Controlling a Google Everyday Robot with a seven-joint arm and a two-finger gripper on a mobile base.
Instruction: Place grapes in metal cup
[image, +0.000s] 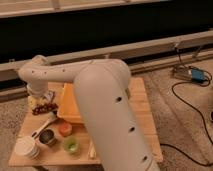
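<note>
Hanging at the left end of the table (145, 107), the gripper (43, 98) is behind the grapes (44, 107) and still well above the table, at the foot of the wrist that drops from the arm's bend. Whether it is open or closed, or has any hold of the bunch, I cannot tell, for the wrist hides it. The grapes lie on the wood near the far left corner, just beside the left edge of the yellow tray (70, 107). The step in hand looks like the grasp, and it wants care. A bunch is lumpy and soft, so the grip should take it across its middle, not on one outer berry, and squeeze only enough to carry it. The lift should go straight up first, clear of the tray. The metal cup (47, 136) stands well nearer the camera, between the white cup (26, 148) and the green cup (71, 145). A white-handled utensil (42, 125) lies between it and the grapes, so the carry should pass above that handle. The metal cup's mouth looks narrower than the bunch is long, so centre over it, lower until the berries sit within the rim, then let go; a drop from height could bounce out or tip it.
</note>
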